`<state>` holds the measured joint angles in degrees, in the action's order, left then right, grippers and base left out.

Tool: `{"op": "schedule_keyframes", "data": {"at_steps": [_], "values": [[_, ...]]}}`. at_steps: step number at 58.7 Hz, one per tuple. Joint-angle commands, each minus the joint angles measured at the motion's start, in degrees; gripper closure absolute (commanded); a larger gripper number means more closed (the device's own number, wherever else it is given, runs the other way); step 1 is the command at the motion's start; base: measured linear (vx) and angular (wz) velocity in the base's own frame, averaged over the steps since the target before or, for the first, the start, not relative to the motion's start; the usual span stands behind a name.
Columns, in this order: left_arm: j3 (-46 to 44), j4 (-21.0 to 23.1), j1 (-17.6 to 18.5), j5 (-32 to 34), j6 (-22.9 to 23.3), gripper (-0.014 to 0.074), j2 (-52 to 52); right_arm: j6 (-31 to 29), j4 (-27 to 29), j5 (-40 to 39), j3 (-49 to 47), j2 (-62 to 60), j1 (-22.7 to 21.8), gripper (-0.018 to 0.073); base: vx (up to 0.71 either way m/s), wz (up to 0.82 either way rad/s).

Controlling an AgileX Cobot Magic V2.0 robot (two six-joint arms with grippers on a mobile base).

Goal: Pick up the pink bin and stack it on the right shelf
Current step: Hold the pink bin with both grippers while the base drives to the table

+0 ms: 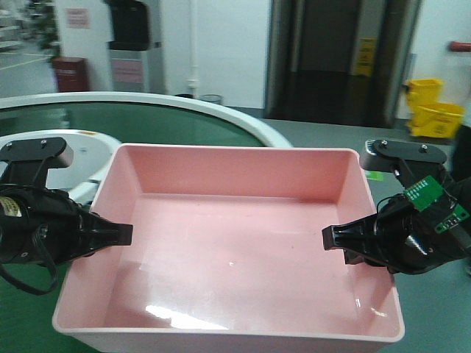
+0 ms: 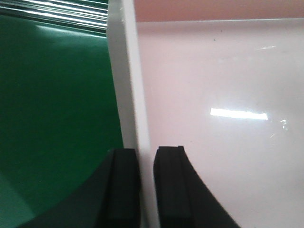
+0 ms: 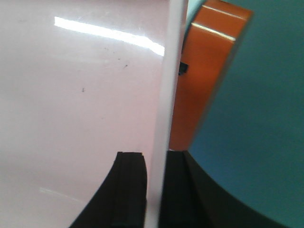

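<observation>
The pink bin (image 1: 235,220) fills the middle of the front view, open side up and empty. My left gripper (image 1: 125,234) is shut on its left wall and my right gripper (image 1: 327,237) is shut on its right wall. In the left wrist view the left gripper (image 2: 146,152) pinches the bin's rim, one finger inside the pink bin (image 2: 213,95) and one outside. The right wrist view shows the same hold: the right gripper (image 3: 154,154) clamps the thin wall of the pink bin (image 3: 80,95). The right shelf is out of view.
A curved green conveyor belt (image 1: 147,121) with a white rim runs behind and under the bin's left side, also seen as green conveyor belt (image 2: 52,95). An orange object (image 3: 204,80) lies below the bin's right wall over teal floor (image 3: 256,118). Yellow mop buckets (image 1: 434,110) stand far right.
</observation>
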<state>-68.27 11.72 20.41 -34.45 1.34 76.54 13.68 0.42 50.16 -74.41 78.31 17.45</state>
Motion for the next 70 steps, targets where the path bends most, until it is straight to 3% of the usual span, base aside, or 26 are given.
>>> {"op": "schedule_keyframes", "data": {"at_steps": [1,70], "values": [[-1.9,0.6,0.2,4.9,-0.8,0.0598,-2.1,-1.1,-0.4,-3.9,-1.9,-2.2,-0.3,0.0568,-0.18,-0.67],[-1.9,0.6,0.2,4.9,-0.8,0.0598,-2.1,-1.1,-0.4,-3.9,-1.9,-2.2,-0.3,0.0568,-0.1,-0.67]]}}
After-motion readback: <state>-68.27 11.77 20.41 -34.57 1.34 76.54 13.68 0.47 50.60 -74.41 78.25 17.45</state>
